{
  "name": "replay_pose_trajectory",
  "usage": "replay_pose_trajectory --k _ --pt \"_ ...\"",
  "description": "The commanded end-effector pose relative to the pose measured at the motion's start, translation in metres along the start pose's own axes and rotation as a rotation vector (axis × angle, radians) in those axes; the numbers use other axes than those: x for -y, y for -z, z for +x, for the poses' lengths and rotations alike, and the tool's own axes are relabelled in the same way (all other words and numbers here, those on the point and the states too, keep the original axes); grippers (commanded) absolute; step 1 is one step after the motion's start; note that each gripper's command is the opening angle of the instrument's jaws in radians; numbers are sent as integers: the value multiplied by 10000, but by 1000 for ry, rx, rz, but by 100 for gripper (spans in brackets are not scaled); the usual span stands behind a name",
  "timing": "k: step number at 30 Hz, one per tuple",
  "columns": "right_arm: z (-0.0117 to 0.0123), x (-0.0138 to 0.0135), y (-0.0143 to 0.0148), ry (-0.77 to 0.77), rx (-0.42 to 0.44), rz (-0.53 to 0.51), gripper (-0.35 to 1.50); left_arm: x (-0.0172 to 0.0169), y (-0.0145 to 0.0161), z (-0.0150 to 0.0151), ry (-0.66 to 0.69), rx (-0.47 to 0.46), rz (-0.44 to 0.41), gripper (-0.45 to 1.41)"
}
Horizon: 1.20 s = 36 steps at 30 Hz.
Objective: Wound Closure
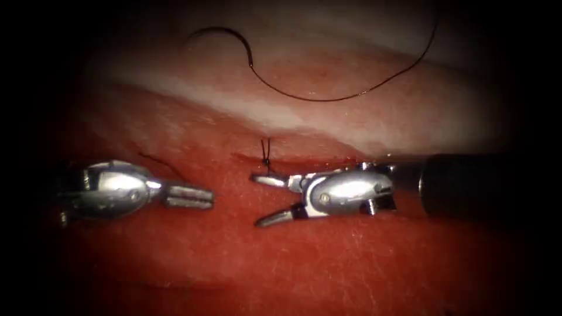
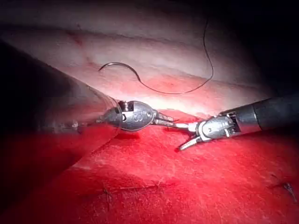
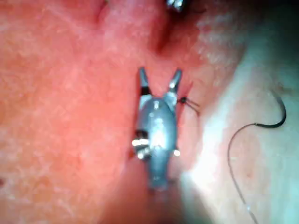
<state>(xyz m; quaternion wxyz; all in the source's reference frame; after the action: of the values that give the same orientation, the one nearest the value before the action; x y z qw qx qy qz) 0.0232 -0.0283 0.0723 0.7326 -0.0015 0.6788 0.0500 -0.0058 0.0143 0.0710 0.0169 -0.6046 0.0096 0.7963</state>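
The curved needle lies loose on the pale tissue beyond the cut, not in the tissue and held by neither tool. Its thread trails away to the right. A tied knot with two short cut ends stands at the cut's left end. My right tool has its jaws wide open just below the knot and holds nothing. My left tool lies further left, jaws shut on a short piece of thread. The needle and both tools, left and right, show in the left wrist view. The right wrist view has the open right tool beside the knot.
The short piece of thread sticks out from the left tool's jaws. Older stitches sit in the tissue nearer the left wrist camera. The right arm's dark shaft crosses the tissue at the right.
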Motion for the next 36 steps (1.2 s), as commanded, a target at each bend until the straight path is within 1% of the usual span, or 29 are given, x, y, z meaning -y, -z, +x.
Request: replay_pose_trajectory --k 1,2,3,4,5,6,8,10,11,12,13,14,19,20,21,22,23,24,27,28,29,30,31,32,33,36 --pt "-3 2 8 -4 -2 -4 147 3 -6 -6 2 -2 4 -45" --pt "3 1 34 -12 -5 -21 147 19 12 -24 18 13 22 -45" --pt "5 0 44 -15 -6 -25 147 25 19 -32 24 27 33 -45" --pt "5 0 44 -15 -6 -25 147 25 19 -32 24 27 33 -45" --pt "8 0 65 -20 1 -36 147 40 36 -52 37 47 57 -45" --pt "8 0 65 -20 1 -36 147 40 36 -52 37 47 57 -45" --pt "9 -1 78 -23 16 -46 147 52 49 -69 40 59 71 -45" --pt "9 -1 90 -25 27 -52 147 63 62 -92 51 84 89 -45" --pt "9 -1 96 -26 34 -60 147 72 72 -115 64 123 113 -45" --pt "8 -1 98 -33 39 -65 147 78 79 -137 85 142 126 -45" --pt "8 -1 98 -33 39 -65 147 78 79 -137 85 142 126 -45" --pt "7 -1 98 -32 40 -65 147 81 82 -147 95 148 130 -45" --pt "7 -2 95 -38 34 -74 147 90 92 -209 149 180 152 -45" --pt "7 -2 94 -45 32 -76 145 89 92 -234 167 198 139 -45" --pt "7 -2 94 -45 32 -76 145 89 92 -234 167 198 139 -45" --pt "7 -2 94 -45 32 -76 145 88 92 -244 183 205 134 -45" --pt "7 -2 94 -45 32 -77 145 86 91 -264 201 228 116 -45" --pt "7 -2 94 -45 32 -77 145 86 91 -264 201 228 116 -45" --pt "6 -2 95 -50 34 -78 145 81 91 -292 265 302 107 -45" --pt "6 -2 95 -50 34 -78 145 78 91 -300 315 318 108 -33" --pt "6 -1 96 -55 33 -78 145 76 90 -308 403 329 128 32" --pt "5 -1 96 -55 33 -78 145 76 90 -311 438 335 145 69" --pt "5 -1 96 -55 33 -78 145 76 90 -310 450 339 153 89" --pt "4 -2 96 -55 34 -78 145 76 90 -309 458 344 155 104" --pt "3 -2 96 -55 34 -79 145 76 92 -300 473 342 166 111" --pt "1 -4 96 -55 36 -80 145 75 95 -273 494 335 184 113"
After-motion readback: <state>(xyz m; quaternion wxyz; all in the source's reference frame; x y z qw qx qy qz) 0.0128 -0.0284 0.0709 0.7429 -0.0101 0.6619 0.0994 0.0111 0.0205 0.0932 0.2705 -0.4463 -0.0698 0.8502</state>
